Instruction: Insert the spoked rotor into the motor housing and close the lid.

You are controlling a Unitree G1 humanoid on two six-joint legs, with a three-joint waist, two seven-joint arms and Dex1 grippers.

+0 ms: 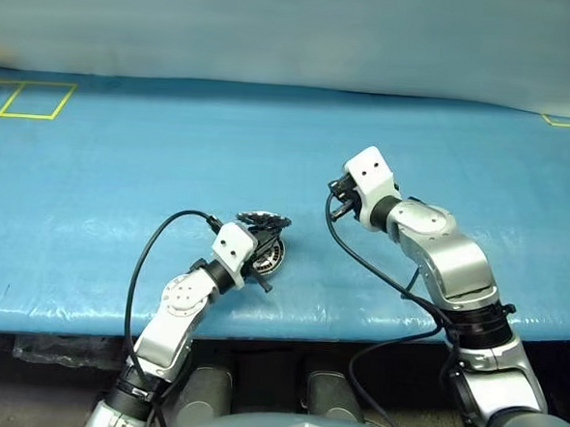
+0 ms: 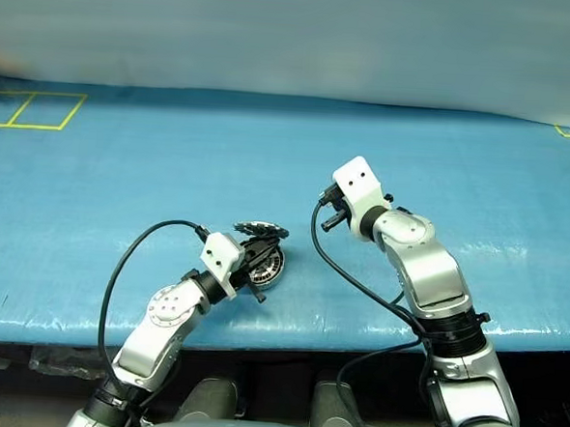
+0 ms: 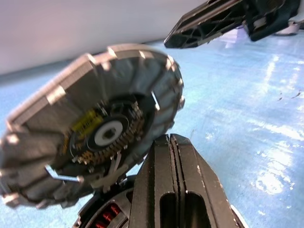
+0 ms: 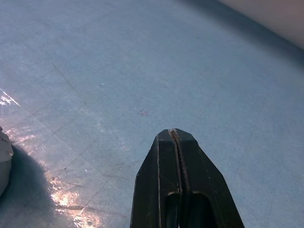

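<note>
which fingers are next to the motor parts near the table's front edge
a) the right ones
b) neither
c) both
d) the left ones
d: the left gripper, fingers pressed shut, sits right at the motor housing with the notched lid tilted above it, while the right gripper, also shut, hangs apart over bare blue table.
</note>
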